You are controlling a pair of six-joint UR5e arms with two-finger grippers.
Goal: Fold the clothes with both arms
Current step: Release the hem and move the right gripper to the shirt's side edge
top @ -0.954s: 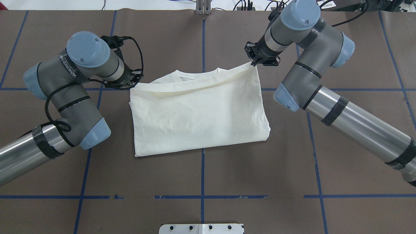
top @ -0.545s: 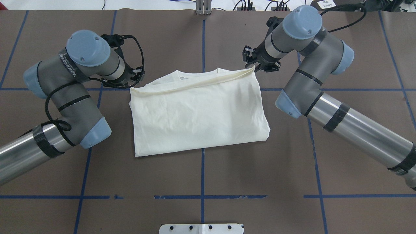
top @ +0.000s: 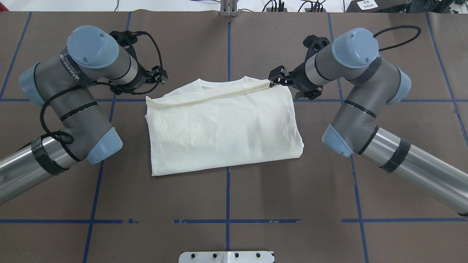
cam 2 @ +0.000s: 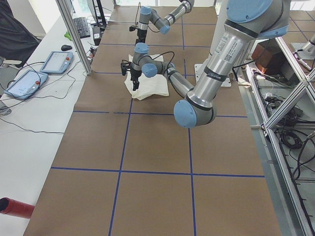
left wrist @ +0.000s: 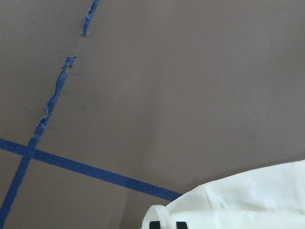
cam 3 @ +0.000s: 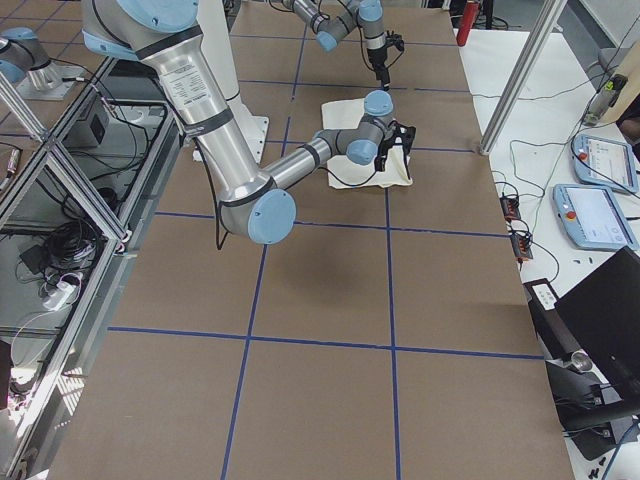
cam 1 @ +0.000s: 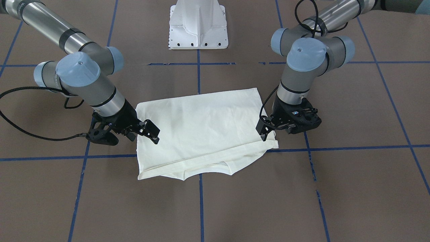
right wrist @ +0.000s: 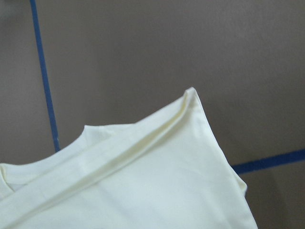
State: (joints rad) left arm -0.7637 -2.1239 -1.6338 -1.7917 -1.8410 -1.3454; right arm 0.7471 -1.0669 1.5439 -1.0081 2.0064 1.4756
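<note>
The left claw (top: pixel 161 77) is open and holds nothing. The shirt (top: pixel 223 128) lies flat on the table (top: pixel 226 204), just beside this claw, on its inner side and a bit nearer the robot. The shirt's long side runs from one claw to the other. The right claw (top: pixel 273 78) is open too, right by the shirt's other far corner. Both claws are equally near. I think a sideways fold comes next. Brown table shows on every side.

Bare table (top: pixel 292 190) lies open all around the folded shirt (top: pixel 223 128). The left gripper (top: pixel 160 77) and right gripper (top: pixel 274 79) hang at its far corners, crowding those approaches; the white base (cam 1: pixel 198 23) stands well apart.
</note>
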